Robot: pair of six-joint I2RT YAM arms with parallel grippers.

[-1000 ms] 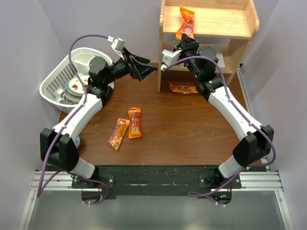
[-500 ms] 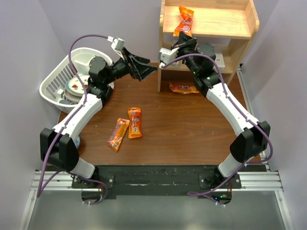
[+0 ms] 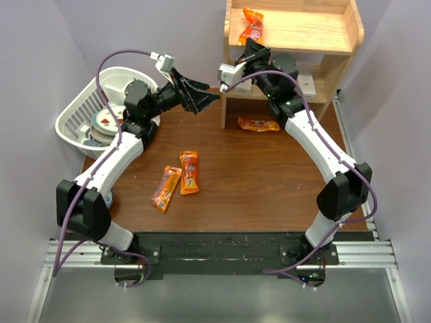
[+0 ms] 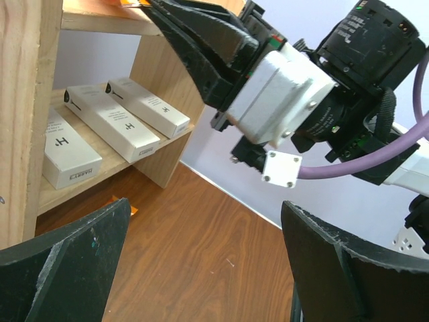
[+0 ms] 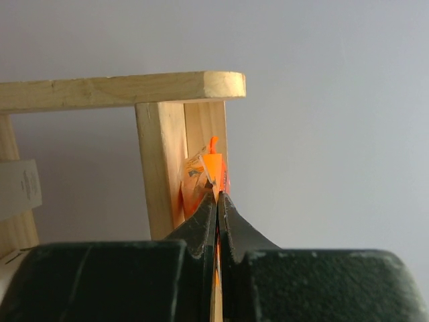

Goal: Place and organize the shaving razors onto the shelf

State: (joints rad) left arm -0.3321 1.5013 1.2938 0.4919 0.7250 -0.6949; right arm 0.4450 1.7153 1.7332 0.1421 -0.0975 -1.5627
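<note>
Three razors (image 4: 110, 122) sit side by side on the shelf's (image 3: 316, 33) lower level, while right gripper (image 5: 218, 196) pinches an orange packet (image 5: 201, 168) at the top board, probably clearing it, and left gripper (image 4: 204, 204) hangs spread, idle.

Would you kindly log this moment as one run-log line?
right gripper: shut on orange snack packet at shelf top level | left gripper: open, empty, above table | razor boxes: three on lower level
</note>
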